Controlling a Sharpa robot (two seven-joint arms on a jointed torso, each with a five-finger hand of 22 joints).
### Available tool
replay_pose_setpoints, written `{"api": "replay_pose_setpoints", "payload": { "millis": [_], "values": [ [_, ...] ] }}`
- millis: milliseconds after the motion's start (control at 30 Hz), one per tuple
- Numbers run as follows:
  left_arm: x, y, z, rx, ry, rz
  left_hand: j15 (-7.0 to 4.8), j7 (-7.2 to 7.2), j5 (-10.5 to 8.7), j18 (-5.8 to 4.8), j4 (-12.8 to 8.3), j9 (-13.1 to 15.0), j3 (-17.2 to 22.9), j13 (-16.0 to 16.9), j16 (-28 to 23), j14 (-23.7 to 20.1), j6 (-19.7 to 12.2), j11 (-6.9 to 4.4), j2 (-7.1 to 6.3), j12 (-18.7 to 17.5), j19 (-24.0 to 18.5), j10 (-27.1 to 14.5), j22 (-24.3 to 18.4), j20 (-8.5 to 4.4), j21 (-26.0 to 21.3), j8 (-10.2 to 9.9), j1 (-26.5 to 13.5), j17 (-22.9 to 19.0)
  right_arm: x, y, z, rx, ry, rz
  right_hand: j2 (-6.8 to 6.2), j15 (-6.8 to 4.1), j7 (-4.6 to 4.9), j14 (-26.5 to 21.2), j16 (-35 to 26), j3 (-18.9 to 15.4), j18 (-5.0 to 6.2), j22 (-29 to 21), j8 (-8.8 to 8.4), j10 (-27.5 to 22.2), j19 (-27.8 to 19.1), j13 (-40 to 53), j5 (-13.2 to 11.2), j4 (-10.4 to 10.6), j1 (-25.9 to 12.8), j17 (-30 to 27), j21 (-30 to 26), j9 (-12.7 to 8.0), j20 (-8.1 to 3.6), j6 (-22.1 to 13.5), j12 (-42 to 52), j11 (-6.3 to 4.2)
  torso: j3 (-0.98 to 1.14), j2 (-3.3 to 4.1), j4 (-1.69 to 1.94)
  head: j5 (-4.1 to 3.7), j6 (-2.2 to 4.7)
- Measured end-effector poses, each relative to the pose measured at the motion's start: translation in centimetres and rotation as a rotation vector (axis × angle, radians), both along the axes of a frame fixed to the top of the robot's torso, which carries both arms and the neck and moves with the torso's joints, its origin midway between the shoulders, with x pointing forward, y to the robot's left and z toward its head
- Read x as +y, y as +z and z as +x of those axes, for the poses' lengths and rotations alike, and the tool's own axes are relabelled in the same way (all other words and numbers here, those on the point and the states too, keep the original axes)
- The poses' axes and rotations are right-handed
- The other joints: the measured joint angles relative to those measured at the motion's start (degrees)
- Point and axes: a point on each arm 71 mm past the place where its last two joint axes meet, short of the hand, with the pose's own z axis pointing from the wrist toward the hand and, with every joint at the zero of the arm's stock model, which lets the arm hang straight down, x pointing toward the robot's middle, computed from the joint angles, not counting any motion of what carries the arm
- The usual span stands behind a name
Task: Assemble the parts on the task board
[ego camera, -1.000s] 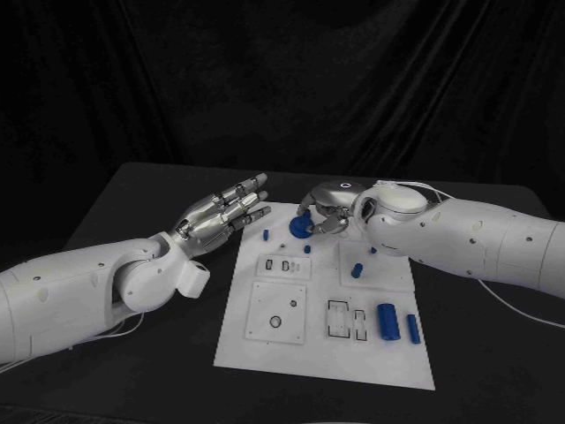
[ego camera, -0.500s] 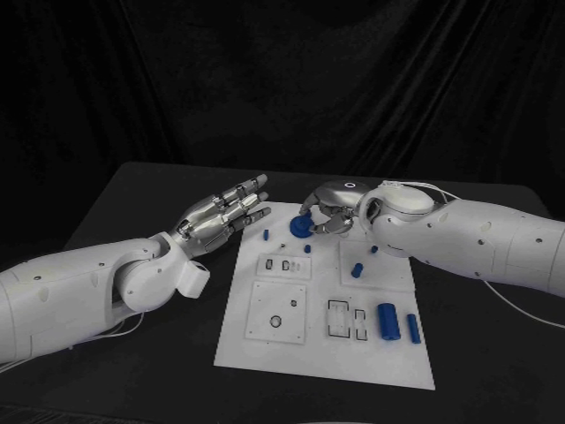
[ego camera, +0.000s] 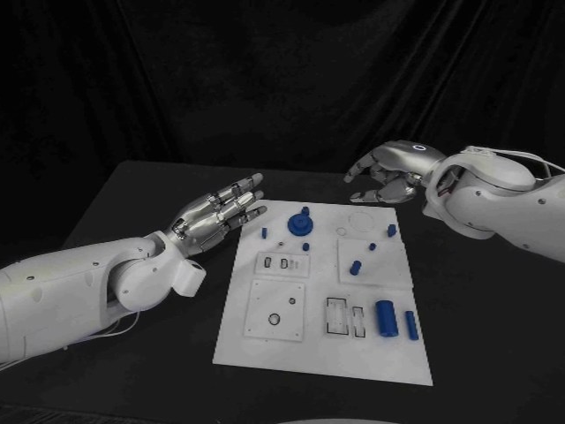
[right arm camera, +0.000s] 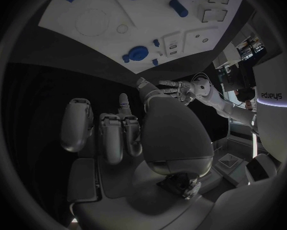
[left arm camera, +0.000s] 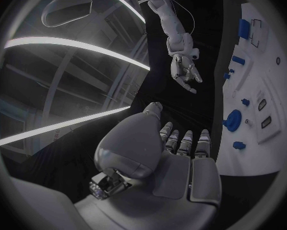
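The white task board [ego camera: 320, 358] lies in the middle of the black table. A round blue part [ego camera: 300, 224] stands on its far left area, free of both hands; the wrist views show this round part [left arm camera: 232, 120] [right arm camera: 138, 52] too. My right hand [ego camera: 391, 172] hovers beyond the board's far right corner, fingers apart and holding nothing. My left hand [ego camera: 219, 212] floats just left of the board's far edge, flat, with its fingers stretched out and empty. The left wrist view catches the right hand [left arm camera: 184, 72] from afar.
A thick blue cylinder [ego camera: 387, 319] and a slimmer one [ego camera: 412, 325] lie at the board's near right. Small blue pegs [ego camera: 265, 233] [ego camera: 391, 230] [ego camera: 357, 267] stand on the far half. Black drapes close off the back of the table.
My right hand has let go of the round blue part, left it on the board, and pulled up and back to the right. The left hand has stayed put.
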Motion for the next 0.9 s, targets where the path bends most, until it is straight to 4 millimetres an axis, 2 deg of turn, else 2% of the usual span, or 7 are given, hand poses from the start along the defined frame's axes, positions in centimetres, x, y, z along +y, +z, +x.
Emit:
{"api": "replay_pose_setpoints", "payload": {
  "millis": [167,300,467,600,733,900],
  "values": [
    [-0.4,0.0,0.0,0.0,-0.006,-0.002,0.0,0.0,0.0,0.01,0.0,0.0,0.0,0.0,0.0,0.0,0.0,0.0,0.0,0.0,0.22,0.0,0.0,0.22,0.0,0.0,0.0,0.0,-2.8,-1.4,-1.5,0.026,-0.048,0.019,0.0,0.0,0.51,0.0,0.0,-0.54,0.0,0.0,0.0,0.0,0.44,0.0,-1.31,0.55,0.0,0.0,0.6,-0.51,-0.06,0.51,0.0,0.0,-0.01,-0.02,-0.01,-0.68,0.1],
    [-0.4,0.0,0.0,0.0,-0.006,-0.002,0.0,0.0,0.0,0.01,0.0,0.0,0.0,0.0,0.0,0.0,0.0,0.0,0.0,0.0,0.22,0.0,0.0,0.22,0.0,0.0,0.0,0.01,-4.8,-3.4,-2.5,0.053,-0.09,0.023,0.08,0.0,0.62,0.0,0.0,-0.35,0.0,0.0,0.0,0.0,0.44,0.0,2.77,0.39,1.69,0.0,0.83,-1.02,-0.06,2.66,0.0,0.0,-0.03,0.03,0.02,-1.05,0.29],
    [-0.4,-0.2,0.0,0.002,-0.006,-0.002,0.0,0.0,0.0,0.01,0.0,0.0,0.0,0.01,0.0,0.0,0.0,0.0,0.0,0.0,0.22,0.0,0.0,0.21,0.0,0.0,0.0,0.01,-6.4,-5.0,-3.2,0.057,-0.123,0.03,-0.29,0.0,0.62,0.0,0.0,-0.35,-0.01,-0.01,-0.29,0.0,0.44,0.0,3.0,0.39,2.15,-0.01,0.83,-1.41,-0.06,2.66,0.0,0.0,-0.1,-0.02,-0.17,-1.07,0.41],
    [-0.4,-0.2,0.0,0.003,-0.006,-0.002,0.0,0.0,0.0,0.01,0.0,0.0,0.0,0.01,0.0,0.0,0.0,0.0,0.0,0.0,0.22,0.0,0.0,0.21,0.0,0.0,0.0,0.01,-7.4,-5.8,-3.4,0.048,-0.148,0.033,-0.58,0.0,0.94,0.0,-0.02,-1.1,0.0,-0.01,-0.95,0.0,0.44,0.0,0.76,1.15,2.45,-0.01,0.55,-2.05,-0.06,2.35,0.0,0.0,-0.2,-0.1,-0.36,-0.76,0.47],
    [-0.3,-0.3,-0.1,0.006,-0.005,-0.002,0.0,0.0,0.0,0.0,0.0,0.0,0.0,0.01,0.0,0.0,0.0,0.0,0.0,0.0,0.22,0.0,-0.03,0.21,0.0,0.0,0.0,0.0,-8.2,-6.5,-3.3,0.044,-0.172,0.03,-0.83,0.0,1.28,0.0,-0.58,-1.77,0.0,-0.01,-1.92,0.0,0.44,0.0,-0.61,2.03,2.69,-0.01,-0.09,-2.66,-0.06,1.4,0.0,0.0,-0.21,-0.16,-0.51,-0.75,0.48],
    [-0.3,-0.4,-0.1,0.007,-0.005,-0.002,0.0,0.0,0.0,0.0,0.0,0.0,0.0,0.01,0.0,0.0,0.0,0.0,0.0,0.0,0.22,0.0,-0.05,0.21,0.0,0.0,0.0,-0.03,-9.0,-7.1,-3.3,0.044,-0.196,0.024,-1.27,0.0,1.54,0.0,-0.89,-2.0,0.0,0.0,-2.39,-0.07,0.22,0.0,-1.04,2.55,3.13,-0.01,-0.44,-3.07,0.16,0.68,0.0,0.38,-0.23,-0.24,-0.7,-0.71,0.35]
  ]
}}
